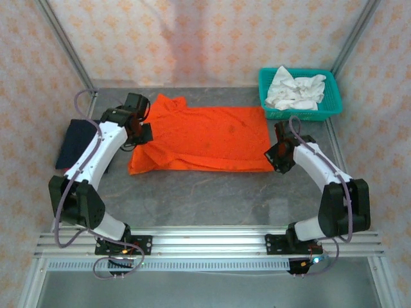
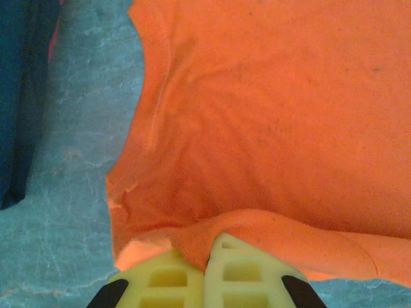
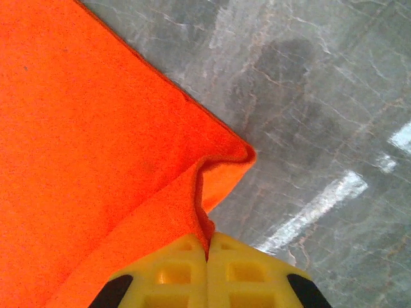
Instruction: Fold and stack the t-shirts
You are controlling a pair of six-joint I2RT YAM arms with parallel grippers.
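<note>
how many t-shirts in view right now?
2. The orange t-shirt is spread in the middle; the navy t-shirt lies at far left. The white cloth bunched in the teal basket may hide more; can't tell.

Text on shirt: none readable; plain orange cloth.
Text on basket: none readable.
Text on wall: none; a repeated pattern without letters.
Numbers, brands, signs: none readable in any view.
</note>
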